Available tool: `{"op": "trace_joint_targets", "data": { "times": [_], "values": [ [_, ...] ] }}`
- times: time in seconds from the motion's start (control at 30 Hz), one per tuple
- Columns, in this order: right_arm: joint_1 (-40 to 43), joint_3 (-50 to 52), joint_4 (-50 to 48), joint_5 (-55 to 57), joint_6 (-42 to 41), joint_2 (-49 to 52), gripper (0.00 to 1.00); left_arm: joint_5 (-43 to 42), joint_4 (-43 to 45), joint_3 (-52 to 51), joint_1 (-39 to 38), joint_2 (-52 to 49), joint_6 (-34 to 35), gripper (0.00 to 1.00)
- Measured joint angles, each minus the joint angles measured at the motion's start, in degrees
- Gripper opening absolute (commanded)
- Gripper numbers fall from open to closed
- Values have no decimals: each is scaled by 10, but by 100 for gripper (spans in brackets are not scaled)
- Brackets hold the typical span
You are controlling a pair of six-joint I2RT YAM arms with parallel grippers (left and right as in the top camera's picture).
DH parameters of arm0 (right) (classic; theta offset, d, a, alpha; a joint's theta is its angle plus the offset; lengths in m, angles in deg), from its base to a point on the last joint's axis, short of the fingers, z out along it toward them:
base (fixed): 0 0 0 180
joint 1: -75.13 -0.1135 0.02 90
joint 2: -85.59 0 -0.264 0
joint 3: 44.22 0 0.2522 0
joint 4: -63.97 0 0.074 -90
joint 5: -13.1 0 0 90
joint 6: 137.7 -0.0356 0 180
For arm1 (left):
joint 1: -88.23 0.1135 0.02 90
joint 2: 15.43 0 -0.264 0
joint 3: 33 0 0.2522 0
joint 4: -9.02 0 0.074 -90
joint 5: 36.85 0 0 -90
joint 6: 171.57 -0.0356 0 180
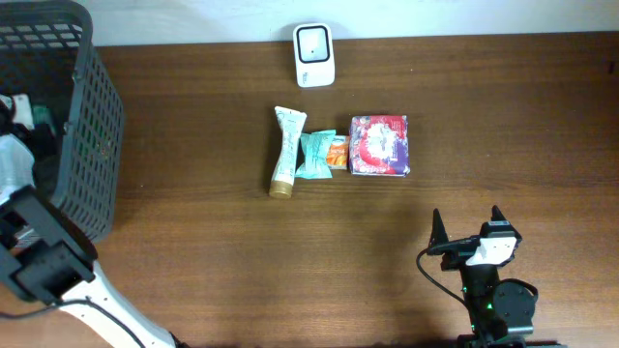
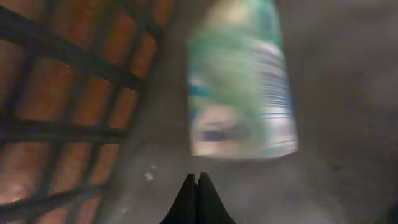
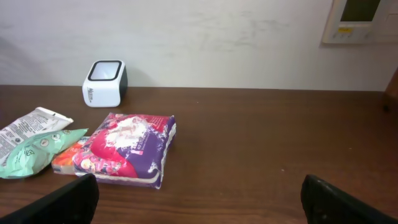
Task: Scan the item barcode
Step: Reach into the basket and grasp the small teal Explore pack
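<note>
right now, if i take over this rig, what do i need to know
Left end effector: shut on nothing, apparently inside the basket; a blurred green-and-white pack lies just ahead, ungripped.
Right end effector: open, empty, near right of the table.
Scanner at the far edge; tube, teal packet, orange item and red-purple pack in a row before it.
Done: nothing held or at the scanner. Left: grasp an item, show its barcode.

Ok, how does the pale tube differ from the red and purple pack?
The tube is long and narrow; the pack is squarish and broader. The tube is pale with a gold cap; the pack is red and purple. The tube ends the row on the left, the pack on the right. Both lie flat on the table near the scanner.
</note>
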Motion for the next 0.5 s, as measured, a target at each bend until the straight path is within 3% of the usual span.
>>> {"op": "trace_joint_targets", "data": {
  "times": [0.13,0.17,0.2,0.3,0.5],
  "values": [
    [0,0,0,0,0,0,99,-23,-22,5,0,82,29,0],
    [0,0,0,0,0,0,99,-27,-32,5,0,92,34,59],
    [0,0,0,0,0,0,99,-29,-36,5,0,94,36,79],
    [0,0,0,0,0,0,99,-66,-46,5,0,94,38,69],
    [0,0,0,0,0,0,99,-157,12,6,0,78,74,64]
  ]
}}
